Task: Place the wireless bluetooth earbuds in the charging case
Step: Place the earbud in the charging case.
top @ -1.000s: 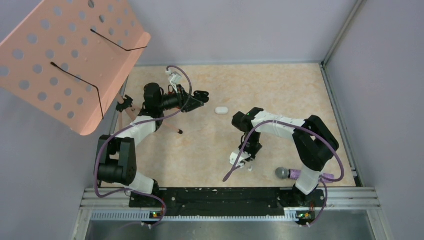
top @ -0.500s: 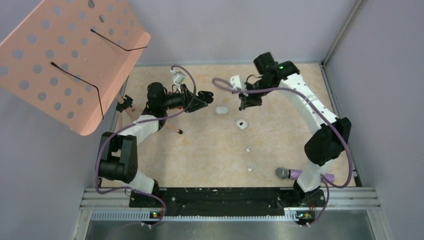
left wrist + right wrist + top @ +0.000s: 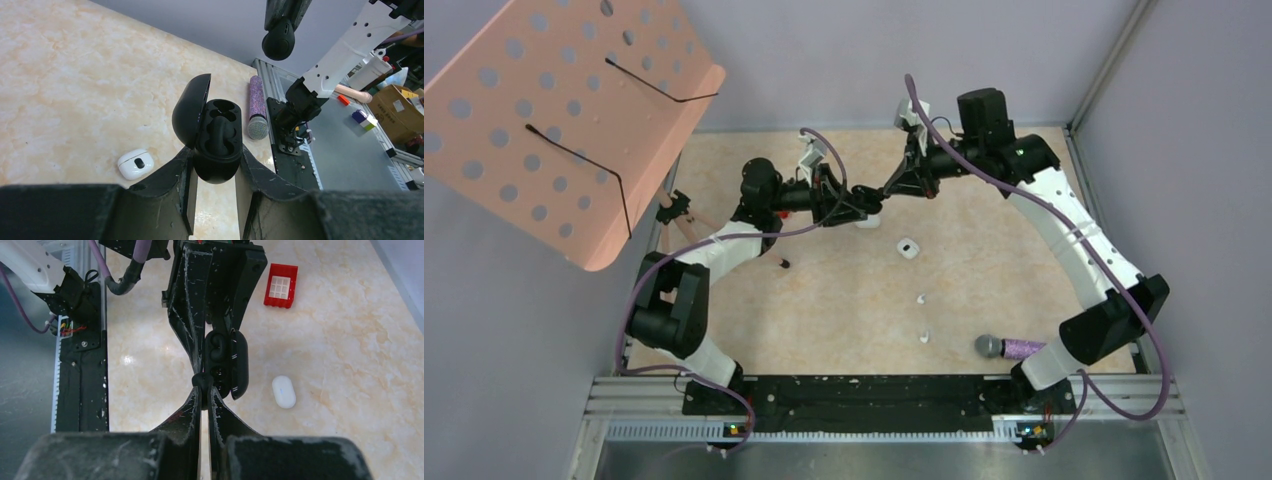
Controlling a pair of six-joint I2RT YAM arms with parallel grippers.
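Observation:
My left gripper [image 3: 862, 204] [image 3: 214, 156] is shut on an open black charging case [image 3: 218, 142] and holds it above the table, lid [image 3: 190, 116] swung aside, both wells showing. My right gripper [image 3: 887, 190] [image 3: 204, 389] is shut on a black earbud [image 3: 202, 380], a little above the case [image 3: 226, 365]. That earbud also shows in the left wrist view [image 3: 278, 42], apart from the case. Two white earbuds [image 3: 921, 298] [image 3: 925, 337] lie on the table.
A closed white case [image 3: 284, 391] lies below the grippers, and a white case with a dark spot [image 3: 908, 248] [image 3: 135, 163] nearby. A purple glitter microphone [image 3: 1009, 348] lies front right. A red block [image 3: 280, 286] and a pink perforated stand [image 3: 564, 110] are at the left.
My right arm has swung from the table's front to the back, then left until its gripper is near the left one. My left gripper has reached right with the black case.

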